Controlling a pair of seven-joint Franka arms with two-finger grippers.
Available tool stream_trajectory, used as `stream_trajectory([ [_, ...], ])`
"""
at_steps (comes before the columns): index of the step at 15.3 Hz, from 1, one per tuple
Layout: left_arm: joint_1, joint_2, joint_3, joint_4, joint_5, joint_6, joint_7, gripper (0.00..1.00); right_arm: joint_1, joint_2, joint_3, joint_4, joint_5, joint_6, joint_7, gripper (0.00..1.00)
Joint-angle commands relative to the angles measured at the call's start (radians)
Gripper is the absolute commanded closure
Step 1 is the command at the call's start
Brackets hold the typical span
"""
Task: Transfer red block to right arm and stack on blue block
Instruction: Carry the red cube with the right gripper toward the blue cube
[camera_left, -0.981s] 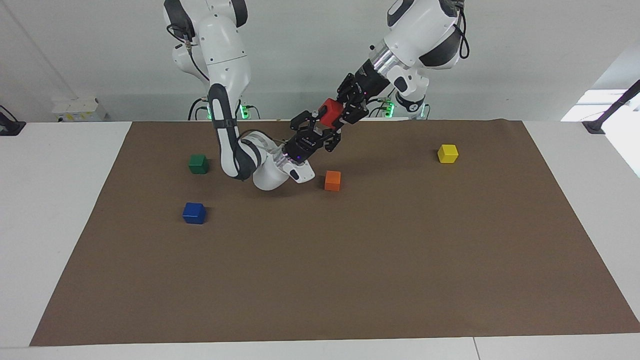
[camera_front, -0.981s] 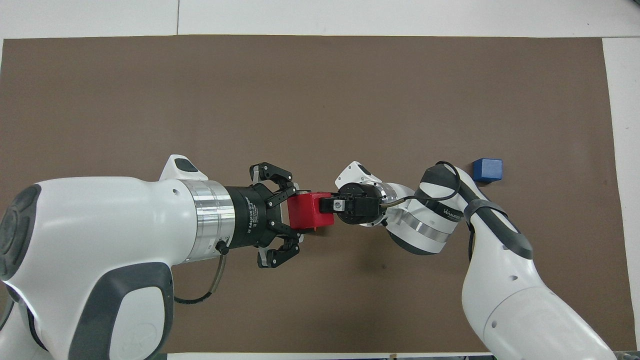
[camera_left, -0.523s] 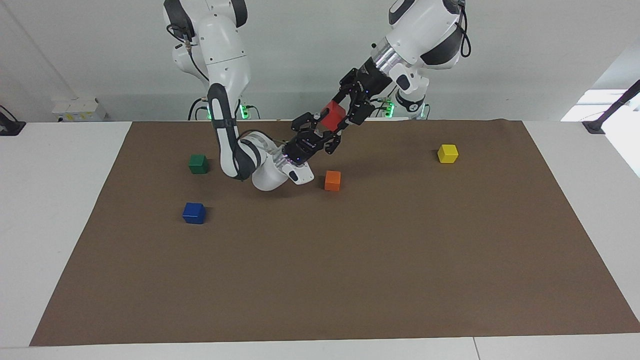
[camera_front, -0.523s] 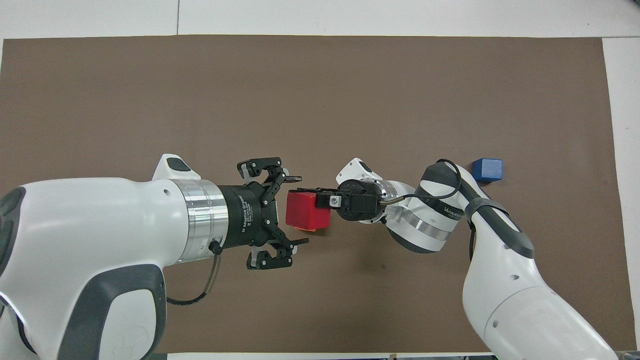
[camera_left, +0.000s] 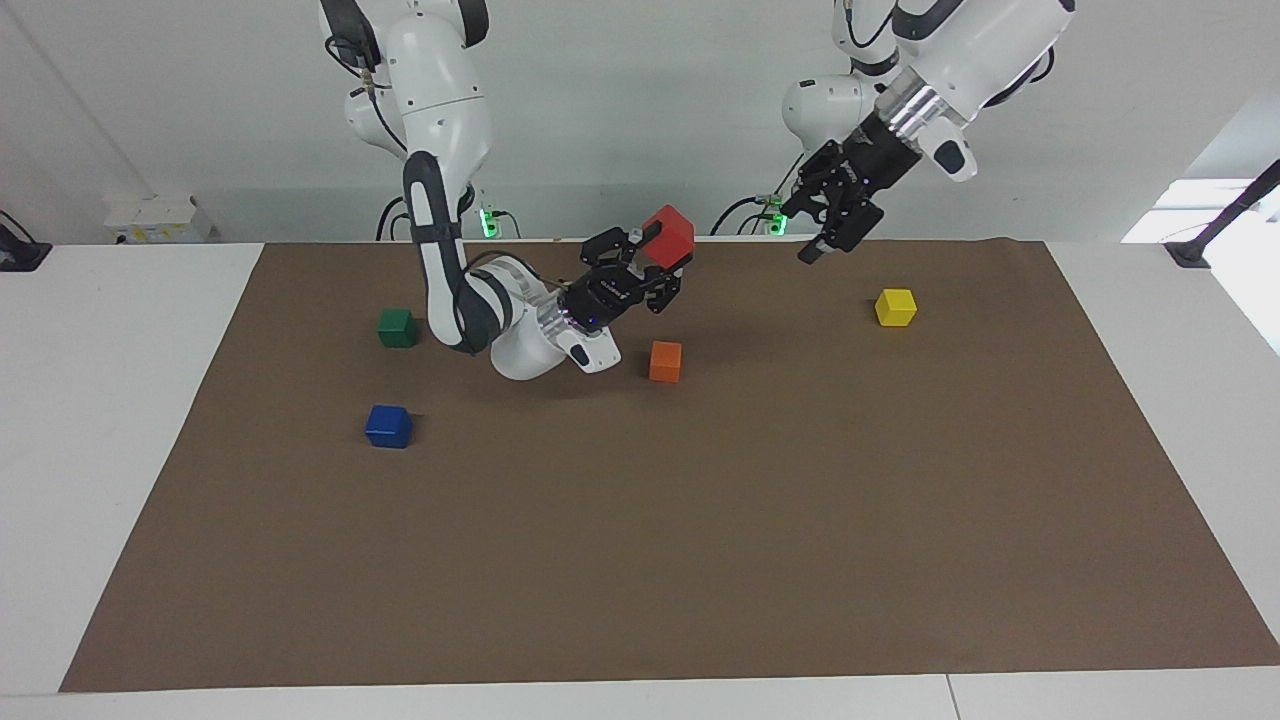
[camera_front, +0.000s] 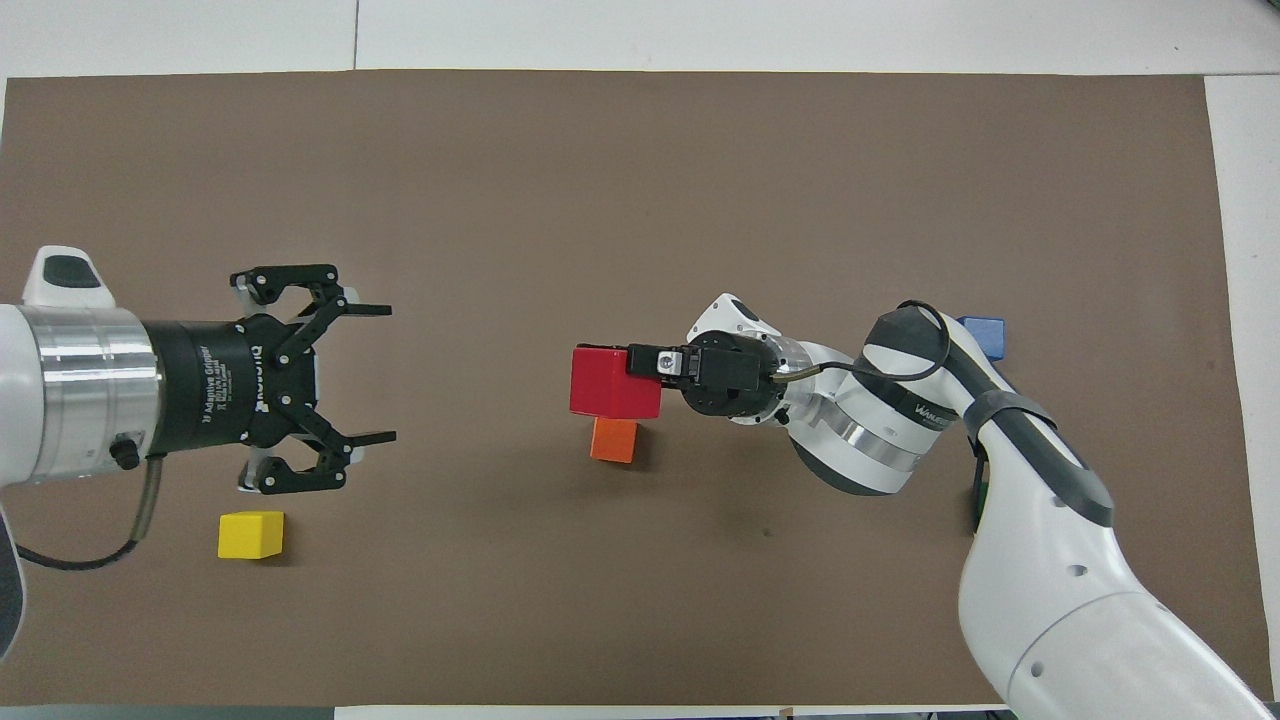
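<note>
Jaws of the right gripper (camera_left: 655, 262) are clamping the red block (camera_left: 669, 234), holding it in the air over the orange block (camera_left: 665, 361). The left gripper (camera_left: 826, 226) is hanging with its jaws spread wide and holding nothing, above the bench (camera_left: 640, 560) near the yellow block (camera_left: 895, 307). The blue block (camera_left: 389, 426) is sitting on the bench, toward the right arm's end.

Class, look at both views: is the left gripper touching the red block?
Apart. The overhead view shows bare mat between the open left gripper and the red block, which the right gripper holds.
</note>
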Motion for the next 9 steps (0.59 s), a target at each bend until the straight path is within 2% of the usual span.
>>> stream_trajectory([
  [1,0.062,-0.018,-0.009,-0.021,0.159,-0.011,0.152,0.00,-0.047,-0.129,0.002,-0.012,-0.102,0.178,0.104,1.00],
  [4,0.174,-0.008,-0.004,0.010,0.228,-0.049,0.452,0.00,-0.076,-0.281,0.001,-0.001,-0.249,0.414,0.257,1.00],
  [6,0.193,0.026,-0.004,0.060,0.369,-0.060,0.629,0.00,-0.077,-0.361,-0.001,0.031,-0.325,0.531,0.392,1.00],
  [9,0.207,0.098,0.027,0.209,0.470,-0.222,0.903,0.00,-0.077,-0.449,-0.002,0.071,-0.472,0.656,0.552,1.00],
])
